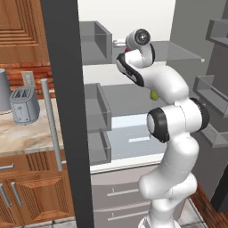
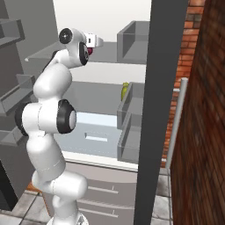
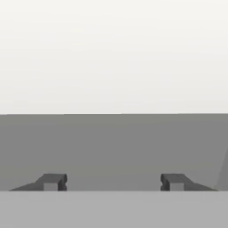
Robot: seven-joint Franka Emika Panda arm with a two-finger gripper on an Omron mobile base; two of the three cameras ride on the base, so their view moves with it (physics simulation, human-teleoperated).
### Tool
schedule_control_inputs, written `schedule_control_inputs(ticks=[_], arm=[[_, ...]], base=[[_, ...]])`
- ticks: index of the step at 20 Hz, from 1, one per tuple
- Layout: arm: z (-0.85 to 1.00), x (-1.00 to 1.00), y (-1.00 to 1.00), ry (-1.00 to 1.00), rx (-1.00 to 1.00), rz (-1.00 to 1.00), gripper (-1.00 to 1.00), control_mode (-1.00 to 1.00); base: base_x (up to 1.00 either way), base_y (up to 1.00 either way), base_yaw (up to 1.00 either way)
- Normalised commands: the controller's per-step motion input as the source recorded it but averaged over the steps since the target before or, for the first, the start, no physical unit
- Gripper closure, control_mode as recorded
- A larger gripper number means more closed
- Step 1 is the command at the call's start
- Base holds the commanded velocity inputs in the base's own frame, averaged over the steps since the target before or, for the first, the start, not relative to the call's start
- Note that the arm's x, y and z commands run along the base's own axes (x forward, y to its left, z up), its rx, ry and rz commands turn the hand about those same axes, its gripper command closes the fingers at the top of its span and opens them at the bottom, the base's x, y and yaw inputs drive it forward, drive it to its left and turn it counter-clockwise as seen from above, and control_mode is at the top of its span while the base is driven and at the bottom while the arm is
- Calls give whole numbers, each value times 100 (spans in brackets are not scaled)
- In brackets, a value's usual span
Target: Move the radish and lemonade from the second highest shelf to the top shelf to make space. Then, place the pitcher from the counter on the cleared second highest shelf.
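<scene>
in the left base view, a grey canister (image 1: 3, 90) and a grey toaster (image 1: 24, 104) are seen at the far left on the beige marbled table (image 1: 22, 136), above wooden cabinets with metal handles (image 1: 26, 196). just to their right, the dark edge of the open fridge door (image 1: 67, 111) with its long grey handle (image 1: 51, 124) is seen, and grey door bins (image 1: 98, 107) are stacked on its inner side.

further right, the white arm (image 1: 171, 133) is raised in front of the fridge interior, so that much of the shelves is covered by it. the hand is held at the level of the top shelf (image 1: 182, 51), a thin grey panel. a small dark red patch, taken to be the radish (image 1: 128, 50), is glimpsed just beside the hand at that level; whether it rests on the shelf cannot be told. lower down, a small olive-green piece of the lemonade (image 1: 153, 95) is seen past the arm's edge, on the shelf one level below.

in the right base view, the same red spot (image 2: 91, 51) is seen under the white hand, and the lemonade bottle (image 2: 125, 90) is seen upright near the door bins (image 2: 129, 118).

in the hand view, the gripper (image 3: 113, 182) is seen with its two dark tips set wide apart, with nothing between them, facing a grey shelf surface (image 3: 113, 147) and a white back wall (image 3: 113, 53).
</scene>
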Motion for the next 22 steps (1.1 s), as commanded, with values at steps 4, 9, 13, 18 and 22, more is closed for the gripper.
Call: schedule_control_inputs(ticks=[4,9,13,18,22], arm=[[-39,7,0,-13,0,0,-100,-100],[-19,-34,0,-19,0,0,-100,-100],[0,-65,0,-10,0,0,-100,-100],[39,-49,0,-2,0,0,-100,-100],[94,-17,5,-3,0,0,-100,-100]], base=[[0,0,0],[0,0,0],[0,0,0],[0,0,0],[0,0,0]])
